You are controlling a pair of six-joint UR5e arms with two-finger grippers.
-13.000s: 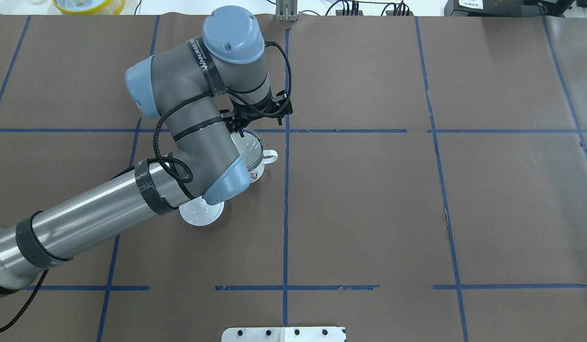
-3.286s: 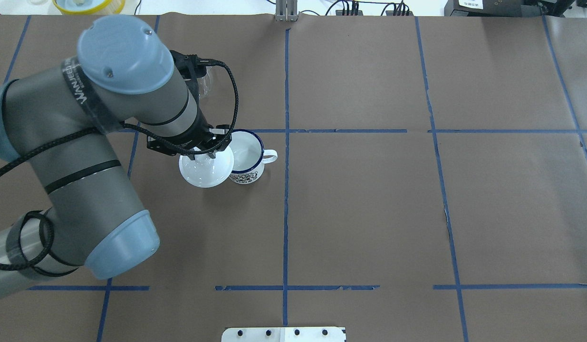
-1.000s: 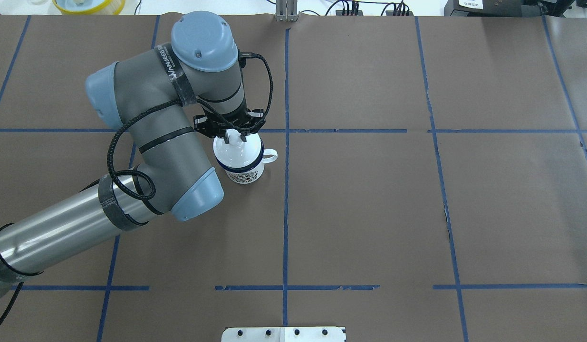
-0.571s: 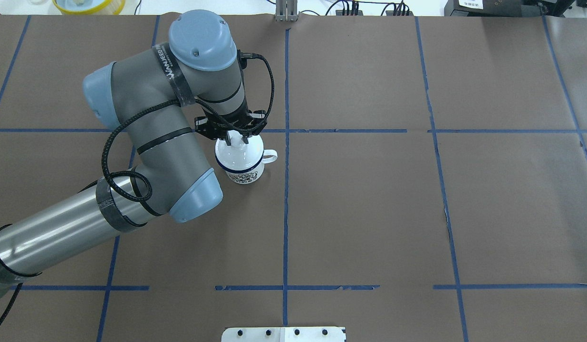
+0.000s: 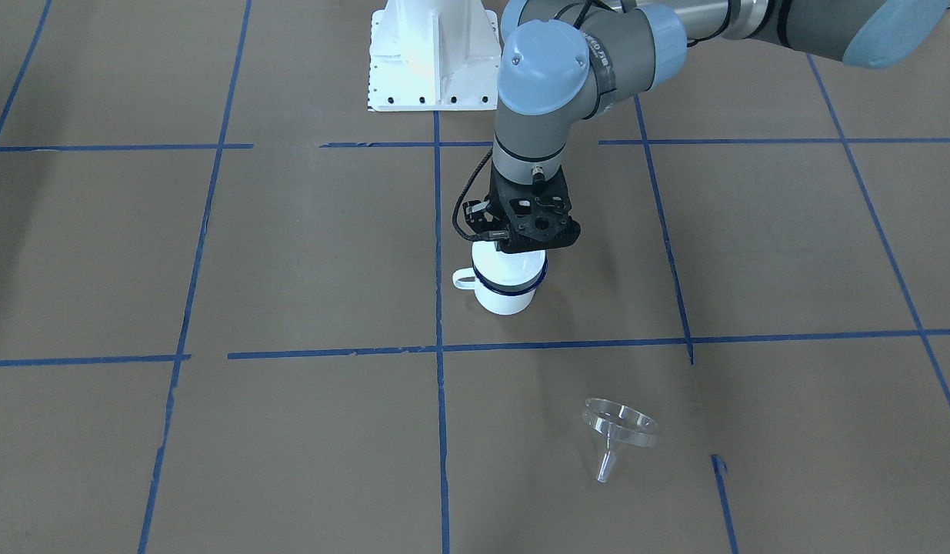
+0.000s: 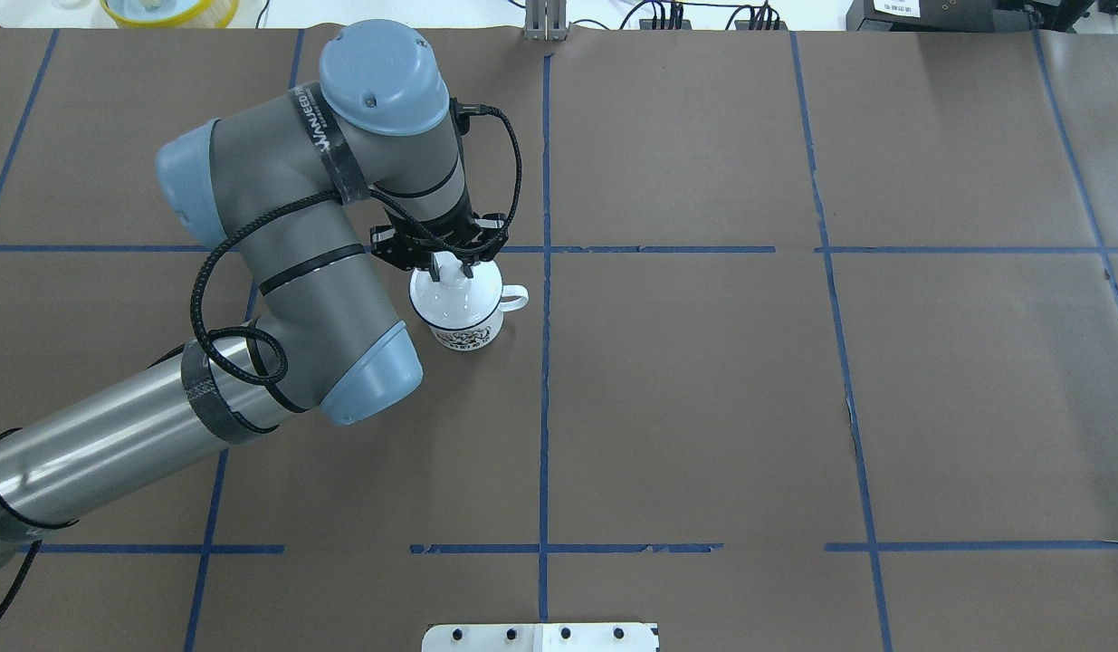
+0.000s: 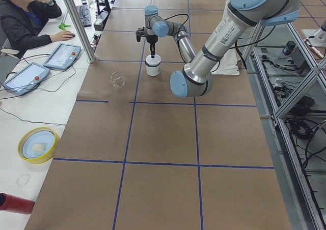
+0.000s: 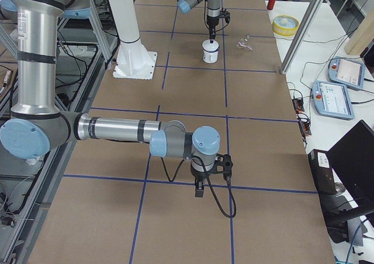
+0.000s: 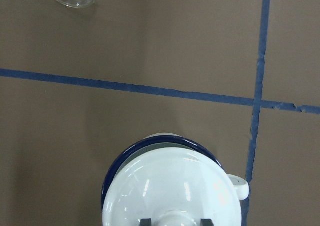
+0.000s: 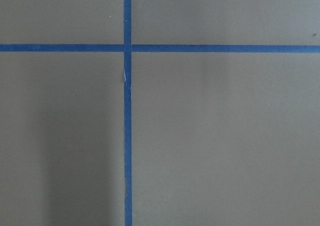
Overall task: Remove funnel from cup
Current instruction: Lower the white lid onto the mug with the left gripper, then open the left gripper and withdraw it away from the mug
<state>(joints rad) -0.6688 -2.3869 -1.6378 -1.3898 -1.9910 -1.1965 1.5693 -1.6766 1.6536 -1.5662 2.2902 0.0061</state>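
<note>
Left jaws pinch the lid [image 9: 170, 186] knob atop cup [image 5: 505, 296]; funnel [image 5: 619, 422] lies well apart on worktop [image 5: 290, 246]. Right jaws: cannot tell. Lifting away unreleased could tip the cup.

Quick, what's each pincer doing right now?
Left pincer: closed on the knob of the white lid, which sits on the cup.
Right pincer: above the table; whether open or closed, cannot tell.

- The cup [image 6: 466, 333], centre-left in the overhead view: white, dark blue rim, dark print on its side.
- The lid [image 6: 452, 297]: plain white (glossy highlights).
- The funnel [image 5: 619, 425]: clear, colourless.
- The table [image 6: 703, 407]: brown paper, blue tape grid.
- The left arm [image 6: 296, 272]: grey, pale blue caps.
</note>
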